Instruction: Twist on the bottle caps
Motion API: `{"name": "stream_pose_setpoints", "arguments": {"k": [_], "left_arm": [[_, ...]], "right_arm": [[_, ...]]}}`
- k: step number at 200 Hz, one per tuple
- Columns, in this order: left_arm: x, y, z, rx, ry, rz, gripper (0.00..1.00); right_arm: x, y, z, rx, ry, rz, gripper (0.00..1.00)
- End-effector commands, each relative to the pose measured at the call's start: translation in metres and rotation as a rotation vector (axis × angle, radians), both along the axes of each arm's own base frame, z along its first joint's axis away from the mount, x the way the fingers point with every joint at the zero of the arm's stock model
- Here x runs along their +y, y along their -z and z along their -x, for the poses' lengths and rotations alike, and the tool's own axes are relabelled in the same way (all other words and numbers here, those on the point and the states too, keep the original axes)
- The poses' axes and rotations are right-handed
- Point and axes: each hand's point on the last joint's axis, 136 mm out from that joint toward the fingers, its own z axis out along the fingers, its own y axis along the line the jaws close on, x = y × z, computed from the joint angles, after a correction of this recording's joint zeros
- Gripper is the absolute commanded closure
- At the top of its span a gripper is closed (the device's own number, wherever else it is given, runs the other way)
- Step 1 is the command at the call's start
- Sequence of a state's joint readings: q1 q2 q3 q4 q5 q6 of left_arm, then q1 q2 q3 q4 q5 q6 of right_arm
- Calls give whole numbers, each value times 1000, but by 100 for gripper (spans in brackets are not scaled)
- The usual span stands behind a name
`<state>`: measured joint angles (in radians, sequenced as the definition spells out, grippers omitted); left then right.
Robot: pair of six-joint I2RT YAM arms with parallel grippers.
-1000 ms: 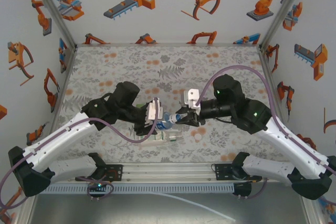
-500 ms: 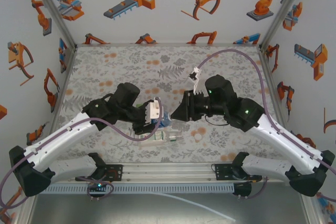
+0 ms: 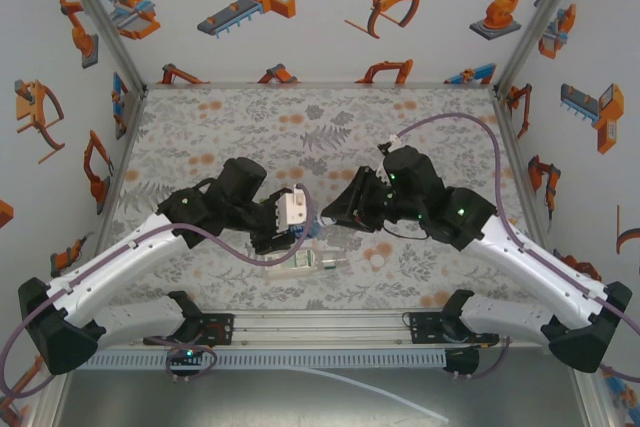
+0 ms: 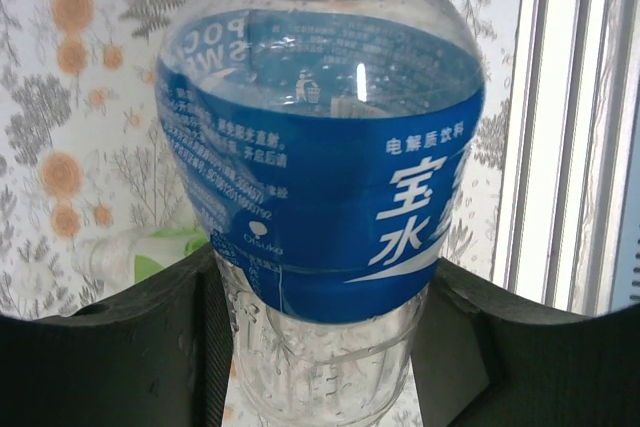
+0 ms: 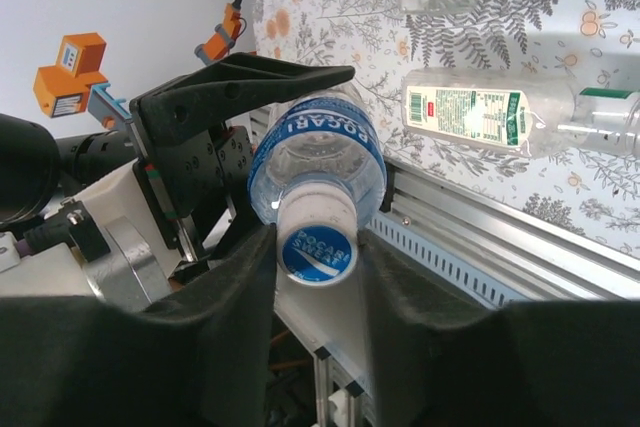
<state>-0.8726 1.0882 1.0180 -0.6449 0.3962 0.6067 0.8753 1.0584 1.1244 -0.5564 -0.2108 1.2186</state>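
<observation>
The left gripper [image 4: 320, 339] squeezes the blue bottle [image 4: 320, 167] tight, and the right gripper [image 5: 318, 259] has its fingers close beside the white cap [image 5: 317, 244] on that bottle's mouth, squeezing or not I cannot tell, so this looks like the screwing step, and next the cap likely needs a firm grab and a turn.

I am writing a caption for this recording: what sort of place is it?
Probably a robot test cell, not a home: walls printed with robot cartoons, an aluminium frame, two arms bolted to a rail.
</observation>
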Motion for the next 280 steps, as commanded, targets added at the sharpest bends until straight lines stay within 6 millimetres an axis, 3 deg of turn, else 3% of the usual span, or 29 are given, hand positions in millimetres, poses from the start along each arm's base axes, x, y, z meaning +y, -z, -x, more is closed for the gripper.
{"name": "stream_pose_setpoints", "arguments": {"k": [1, 24, 45, 86, 121, 149, 172, 203, 280], "left_arm": [[-22, -33, 8, -47, 95, 143, 100], [-20, -29, 8, -44, 88, 131, 100], [-20, -29, 9, -39, 88, 131, 100], [-21, -31, 11, -27, 92, 139, 100], [-21, -34, 15, -17, 106, 152, 100], [-20, -35, 18, -10, 115, 159, 100], [-20, -36, 19, -6, 118, 162, 100], [-19, -36, 20, -3, 118, 161, 100], [-19, -36, 22, 3, 126, 161, 100]], "right_arm": [[-2, -24, -4, -143, -35, 34, 45], [-10, -55, -3, -297, -93, 67, 32], [-15, -77, 0, -432, -162, 107, 31], [-10, -99, 11, -759, -393, 192, 40], [2, -111, 51, -1143, -723, 151, 45], [1, -108, 76, -1398, -907, 142, 45], [-2, -90, 83, -1513, -1029, 195, 46], [1, -77, 80, -1516, -1090, 229, 47], [11, -69, 76, -1508, -1105, 214, 55]]}}
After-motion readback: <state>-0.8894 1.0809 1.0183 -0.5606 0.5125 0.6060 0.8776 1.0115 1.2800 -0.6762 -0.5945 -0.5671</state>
